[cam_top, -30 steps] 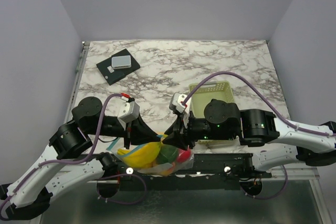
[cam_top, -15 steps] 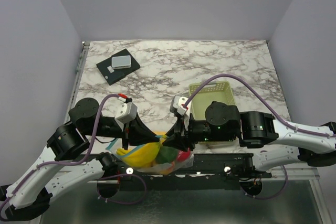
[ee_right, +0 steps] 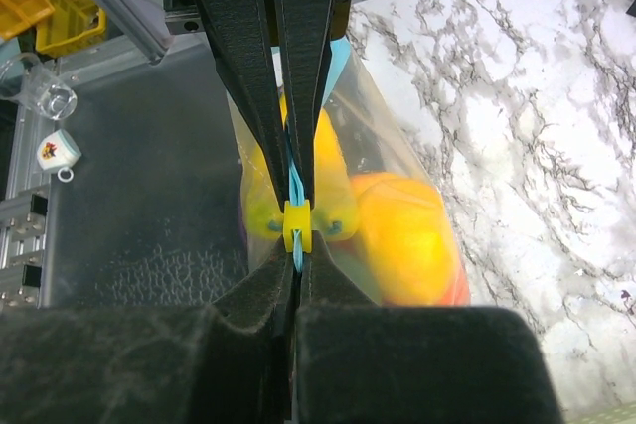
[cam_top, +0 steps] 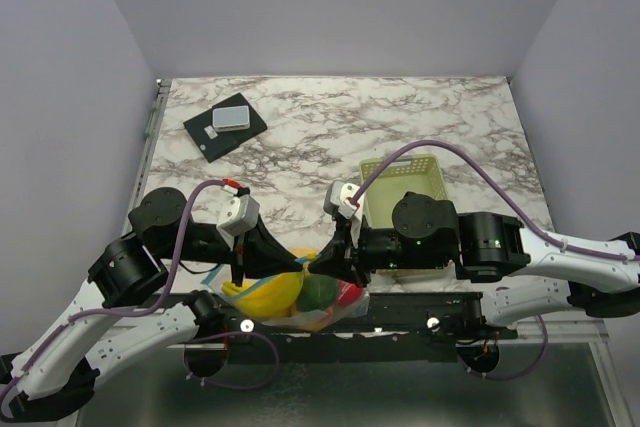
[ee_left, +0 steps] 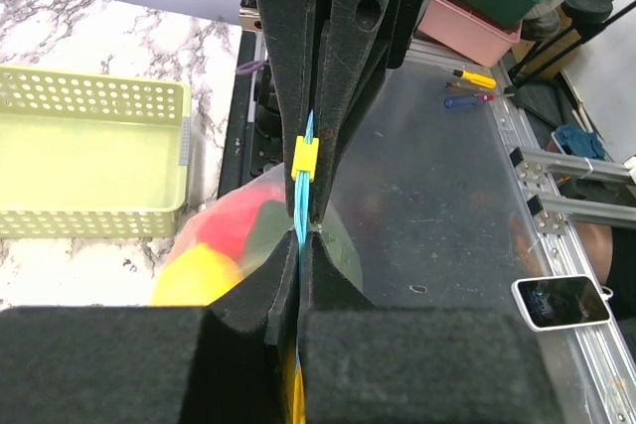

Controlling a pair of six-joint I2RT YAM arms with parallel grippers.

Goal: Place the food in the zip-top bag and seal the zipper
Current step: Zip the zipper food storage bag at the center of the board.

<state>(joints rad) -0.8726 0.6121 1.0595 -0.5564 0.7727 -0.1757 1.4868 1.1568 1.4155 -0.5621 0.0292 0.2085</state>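
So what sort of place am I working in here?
Most likely a robotics lab or workshop test cell: a marble-patterned tabletop boxed in by plain grey walls, aluminium framing alongside, and storage bins with screwdrivers on the bench nearby.

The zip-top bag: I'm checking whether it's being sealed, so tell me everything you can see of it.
The zip-top bag is clear, floppy plastic with a light blue zipper along its mouth, carrying a yellow slider. It hangs in the air above the near edge of the table. The left gripper and right gripper, facing each other, are both shut on the zipper. Yellow, green and red toy fruit bulge inside.
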